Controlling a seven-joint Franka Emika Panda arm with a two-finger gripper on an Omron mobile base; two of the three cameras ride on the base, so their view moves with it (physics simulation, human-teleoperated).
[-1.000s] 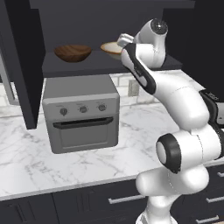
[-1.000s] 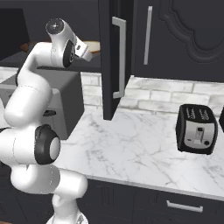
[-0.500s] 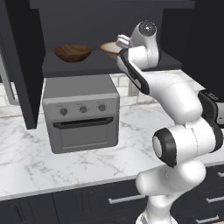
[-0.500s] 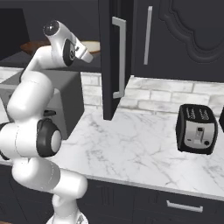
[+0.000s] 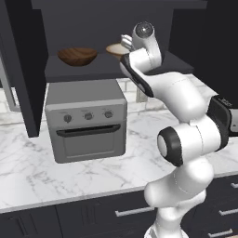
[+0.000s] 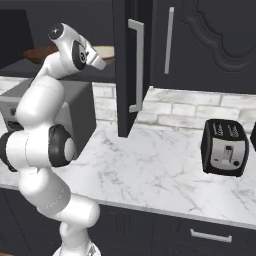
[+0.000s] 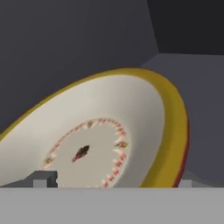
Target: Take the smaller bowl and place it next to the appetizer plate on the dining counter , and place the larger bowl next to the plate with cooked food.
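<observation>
I see the white marble desk [image 5: 28, 172] carrying a grey toaster oven [image 5: 87, 122], with a black toaster [image 6: 224, 147] further right. Above the oven, a dark cabinet shelf [image 5: 60, 70] holds 2 bowls: the larger bowl [image 5: 116, 49], cream with a tan-gold rim, and the smaller bowl [image 5: 77, 56] of dark wood, well apart to its left. My gripper [image 7: 111, 180] is right at the larger bowl [image 7: 105, 135], its 2 fingertips [image 7: 42, 178] on either side of one stretch of rim; jaws apart.
</observation>
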